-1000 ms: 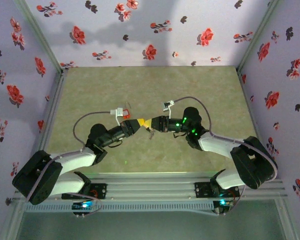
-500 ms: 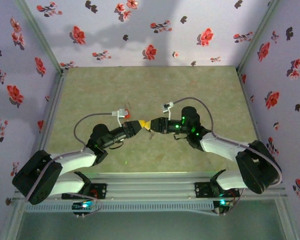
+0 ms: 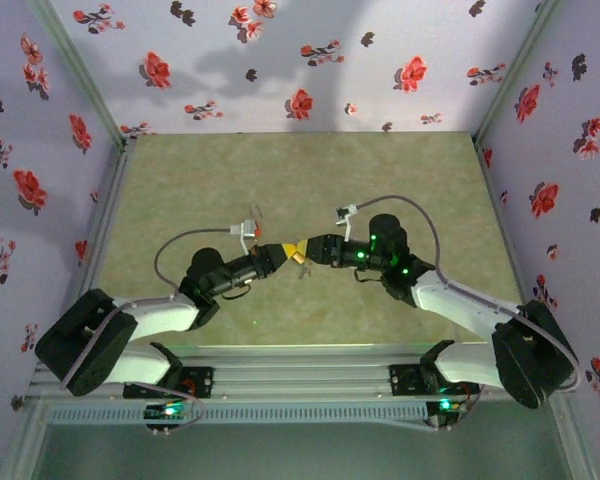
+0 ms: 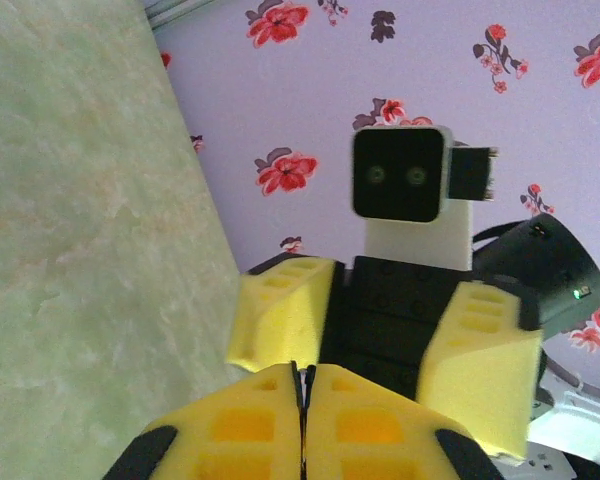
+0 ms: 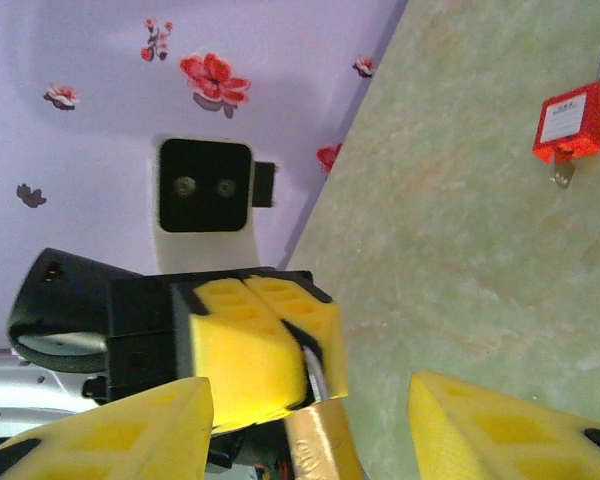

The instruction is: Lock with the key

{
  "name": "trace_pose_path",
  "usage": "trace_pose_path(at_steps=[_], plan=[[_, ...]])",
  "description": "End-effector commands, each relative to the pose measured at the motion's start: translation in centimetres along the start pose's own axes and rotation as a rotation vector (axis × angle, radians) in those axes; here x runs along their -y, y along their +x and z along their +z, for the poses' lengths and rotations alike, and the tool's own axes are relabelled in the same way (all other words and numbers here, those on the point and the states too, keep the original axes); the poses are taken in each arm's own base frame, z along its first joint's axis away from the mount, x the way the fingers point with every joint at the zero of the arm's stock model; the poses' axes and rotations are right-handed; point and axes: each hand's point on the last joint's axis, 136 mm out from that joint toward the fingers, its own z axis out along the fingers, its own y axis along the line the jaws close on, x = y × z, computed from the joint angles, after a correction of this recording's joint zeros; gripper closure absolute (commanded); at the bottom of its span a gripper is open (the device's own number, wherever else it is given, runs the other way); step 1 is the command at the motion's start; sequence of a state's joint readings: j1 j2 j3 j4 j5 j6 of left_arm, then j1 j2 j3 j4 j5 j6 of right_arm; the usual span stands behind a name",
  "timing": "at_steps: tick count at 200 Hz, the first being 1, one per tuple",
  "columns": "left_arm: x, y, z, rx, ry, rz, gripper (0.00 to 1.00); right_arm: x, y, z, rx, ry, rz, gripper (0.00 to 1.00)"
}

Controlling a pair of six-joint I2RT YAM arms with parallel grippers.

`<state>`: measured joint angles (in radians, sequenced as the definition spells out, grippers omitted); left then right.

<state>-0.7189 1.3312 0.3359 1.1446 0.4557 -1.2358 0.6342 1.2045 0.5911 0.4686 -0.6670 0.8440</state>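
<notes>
Compared with a second ago, the right gripper [image 4: 380, 335] is seen to have been opened: its yellow fingers [image 5: 115, 432] are now spread wide, where they were closed against the left gripper [image 4: 302, 400]. Both wrists have been shifted slightly to the right. The left gripper is kept clamped on a brass-coloured padlock. The padlock hangs between the right fingers and is touched by neither. Farther off, a red padlock [image 5: 572, 118] is left lying on the table [image 5: 460, 250], well apart from both grippers.
</notes>
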Motion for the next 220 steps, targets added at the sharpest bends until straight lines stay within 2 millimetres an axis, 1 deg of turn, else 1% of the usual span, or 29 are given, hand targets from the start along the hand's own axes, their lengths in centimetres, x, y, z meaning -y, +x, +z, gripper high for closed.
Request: trace_pose_path(at_steps=[1,31,51,69,86,105,125,150,182,220], plan=[[1.4,-1.1,0.5,0.023,0.050,0.008,1.00,0.1,0.1,-0.9,0.028,0.015,-0.017,0.45],[0.1,-1.8,0.5,0.054,0.015,-0.028,1.00,0.3,0.9,-1.7,0.028,0.027,-0.008,0.46],[-0.1,-2.2,0.7,0.068,0.014,-0.043,1.00,0.6,1.6,-1.9,0.018,0.020,0.006,0.47],[-0.1,-2.5,0.9,0.074,0.015,-0.048,1.00,1.0,2.2,-2.2,0.012,0.026,0.020,0.51],[-0.3,-2.6,1.1,0.073,0.012,-0.057,1.00,1.0,2.7,-2.3,0.006,0.017,0.023,0.53],[-0.3,-2.7,1.4,0.072,0.019,-0.067,1.00,1.1,2.7,-2.4,0.017,0.018,0.022,0.57],[-0.4,-2.7,1.5,0.067,0.018,-0.079,1.00,1.4,2.7,-2.4,0.022,0.029,0.021,0.59],[-0.6,-2.5,1.4,0.067,0.019,-0.093,1.00,1.2,2.4,-2.2,0.031,0.018,0.016,0.62],[-0.7,-2.6,1.3,0.076,0.018,-0.108,1.00,1.5,2.4,-1.8,0.029,0.016,0.026,0.63],[-0.3,-2.7,1.3,0.078,0.032,-0.125,1.00,1.9,2.1,-1.6,0.038,0.028,0.028,0.65]])
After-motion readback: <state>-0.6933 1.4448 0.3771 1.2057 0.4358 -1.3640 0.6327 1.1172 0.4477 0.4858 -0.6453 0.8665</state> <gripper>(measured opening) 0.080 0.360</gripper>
